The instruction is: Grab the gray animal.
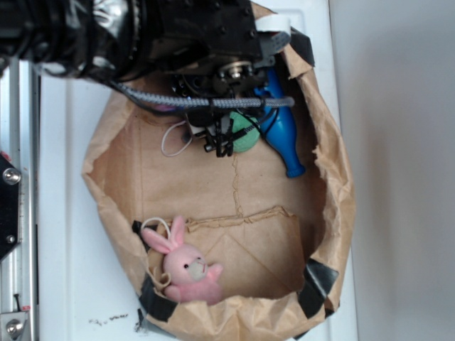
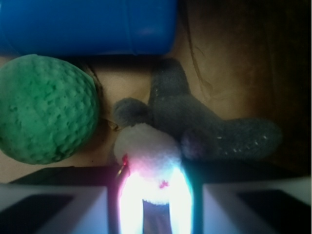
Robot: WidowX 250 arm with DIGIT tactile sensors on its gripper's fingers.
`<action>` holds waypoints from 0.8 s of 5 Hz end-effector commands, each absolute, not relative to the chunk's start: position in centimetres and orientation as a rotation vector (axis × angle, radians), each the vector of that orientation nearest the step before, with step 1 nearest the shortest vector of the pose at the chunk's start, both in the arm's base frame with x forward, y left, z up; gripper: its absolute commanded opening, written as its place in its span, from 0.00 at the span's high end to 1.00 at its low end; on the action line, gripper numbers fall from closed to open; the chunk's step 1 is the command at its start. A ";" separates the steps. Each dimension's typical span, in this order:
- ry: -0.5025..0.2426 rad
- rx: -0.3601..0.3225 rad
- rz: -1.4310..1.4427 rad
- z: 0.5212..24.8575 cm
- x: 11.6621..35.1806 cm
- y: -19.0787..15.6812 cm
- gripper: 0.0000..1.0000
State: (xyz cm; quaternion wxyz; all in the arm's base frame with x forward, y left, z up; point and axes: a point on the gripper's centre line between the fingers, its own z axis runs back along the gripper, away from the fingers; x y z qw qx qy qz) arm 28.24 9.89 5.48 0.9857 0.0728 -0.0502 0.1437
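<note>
Setting: a crumpled brown paper bag (image 1: pixel 121 153), rim rolled down and patched with black tape, lying on a white counter (image 1: pixel 67 213).
Hand: the robot's black hand (image 1: pixel 222 145) is down inside the bag at the far end, right over the toys. In the wrist view its two fingers (image 2: pixel 53 207) frame the bottom edge, one on each side of the plush's face.
Hand state: honestly can't tell if it's clenched on anything. The fingers sit on both sides of the face, but the glare there washes out any contact.
Gray animal: small gray plush toy with a white oval face and red dot cheeks (image 2: pixel 195 124). It's lying on the bag floor, face toward the hand, gray limbs spread away. In the exterior view the arm mostly hides it.
White string loop (image 1: pixel 174 138): just beside the hand on the bag floor.
Green ball: bumpy green foam ball (image 2: pixel 46 109), just beside the gray plush.
Blue pin: blue plastic bowling pin (image 1: pixel 281 131), lying right behind the ball and the plush.
Pink bunny: pink plush bunny (image 1: pixel 186 266), way off at the opposite end of the bag, leaning on the wall.
</note>
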 end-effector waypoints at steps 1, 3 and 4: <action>-0.208 0.127 0.271 8.8 28.6 9.8 1.00; -0.302 -0.030 0.240 14.9 27.6 9.1 1.00; -0.333 -0.095 0.233 17.0 27.2 9.0 1.00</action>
